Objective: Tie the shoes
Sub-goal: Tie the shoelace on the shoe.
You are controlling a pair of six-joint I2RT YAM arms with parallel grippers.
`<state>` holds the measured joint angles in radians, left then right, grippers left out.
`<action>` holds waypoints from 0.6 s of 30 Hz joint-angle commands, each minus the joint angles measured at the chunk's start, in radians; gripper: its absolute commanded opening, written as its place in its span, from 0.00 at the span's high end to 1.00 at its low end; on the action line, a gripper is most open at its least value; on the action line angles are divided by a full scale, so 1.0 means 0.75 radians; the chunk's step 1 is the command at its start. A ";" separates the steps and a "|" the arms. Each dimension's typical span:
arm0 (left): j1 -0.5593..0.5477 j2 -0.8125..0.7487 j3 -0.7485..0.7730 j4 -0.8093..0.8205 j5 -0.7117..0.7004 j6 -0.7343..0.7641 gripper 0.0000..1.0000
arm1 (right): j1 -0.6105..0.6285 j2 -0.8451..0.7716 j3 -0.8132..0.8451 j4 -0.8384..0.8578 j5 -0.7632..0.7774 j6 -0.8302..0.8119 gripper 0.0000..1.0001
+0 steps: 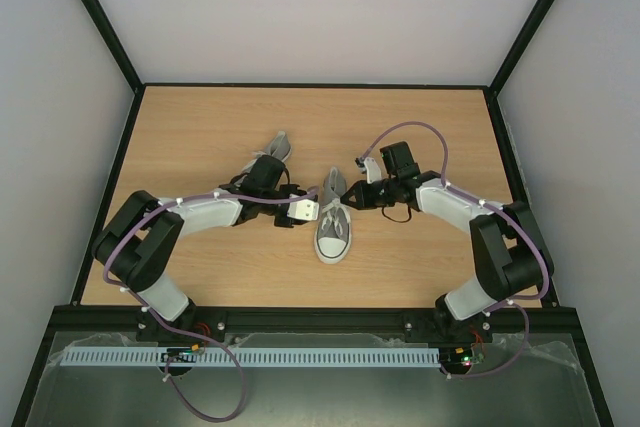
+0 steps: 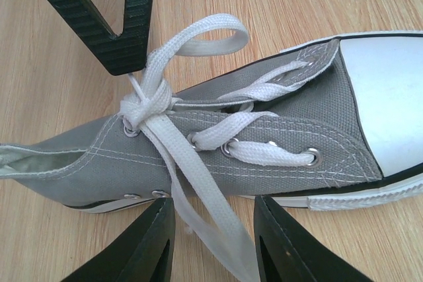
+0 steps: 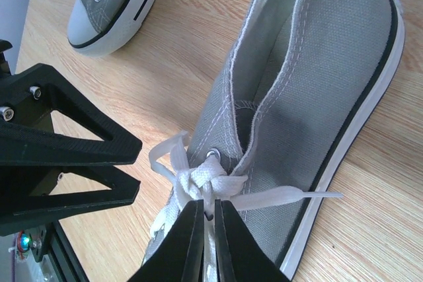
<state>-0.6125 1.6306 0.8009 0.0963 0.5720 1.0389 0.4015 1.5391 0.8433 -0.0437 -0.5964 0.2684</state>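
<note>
One grey shoe with a white toe cap lies mid-table, toe toward the arms. It fills the left wrist view and the right wrist view. Its white laces are crossed in a knot at the top eyelets, with one loop standing out. My right gripper is shut on the lace right at the knot; it sits at the shoe's heel end. My left gripper is open beside the shoe, with two loose lace strands running between its fingers. The second shoe lies behind my left arm.
The second shoe's toe shows at the top left of the right wrist view. The wooden table is bounded by a black frame and white walls. My left gripper's body sits close beside the knot.
</note>
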 commanded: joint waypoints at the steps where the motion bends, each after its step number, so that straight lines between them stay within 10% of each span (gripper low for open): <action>1: -0.004 0.018 -0.009 0.005 0.033 0.026 0.64 | 0.007 -0.033 0.033 -0.058 -0.003 -0.029 0.94; 18: -0.004 0.012 -0.019 -0.008 0.026 0.042 0.64 | 0.007 -0.083 0.047 -0.143 0.067 -0.084 0.94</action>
<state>-0.6125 1.6306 0.8009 0.0952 0.5713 1.0538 0.4015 1.5028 0.8494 -0.0845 -0.5629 0.2302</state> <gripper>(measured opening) 0.359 0.055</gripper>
